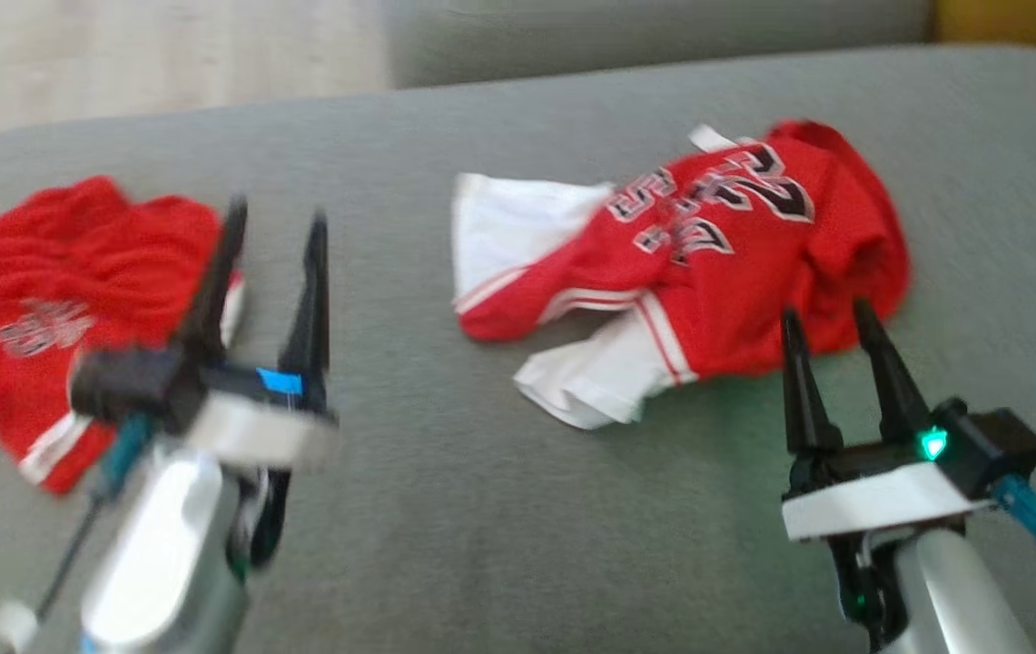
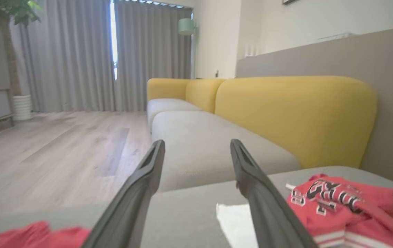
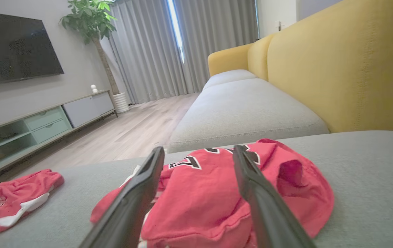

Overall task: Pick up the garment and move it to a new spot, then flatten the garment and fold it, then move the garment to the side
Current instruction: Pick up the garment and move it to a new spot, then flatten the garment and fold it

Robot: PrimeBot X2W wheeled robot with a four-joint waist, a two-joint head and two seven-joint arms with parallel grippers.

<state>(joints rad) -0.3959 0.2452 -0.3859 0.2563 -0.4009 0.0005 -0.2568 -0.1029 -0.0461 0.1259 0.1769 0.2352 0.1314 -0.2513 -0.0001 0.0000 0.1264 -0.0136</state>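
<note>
Two red garments lie on the grey sofa seat. A crumpled red-and-white jersey (image 1: 708,254) with black-and-white lettering lies right of centre, also seen as the jersey (image 2: 348,206) and the jersey (image 3: 199,193). A second red garment (image 1: 54,318) with white trim lies rumpled at the left, also seen as the red garment (image 3: 10,199). My left gripper (image 1: 277,213) is open over that garment's right edge, holding nothing. My right gripper (image 1: 826,311) is open at the jersey's near edge, its fingers either side of the cloth in the right wrist view, not closed on it.
The grey seat cushion (image 1: 481,527) is wide, with bare fabric between and in front of the garments. A yellow backrest (image 2: 296,113) runs along the right side. Beyond the cushion's edge are a wooden floor (image 2: 62,155) and a low TV cabinet (image 3: 44,117).
</note>
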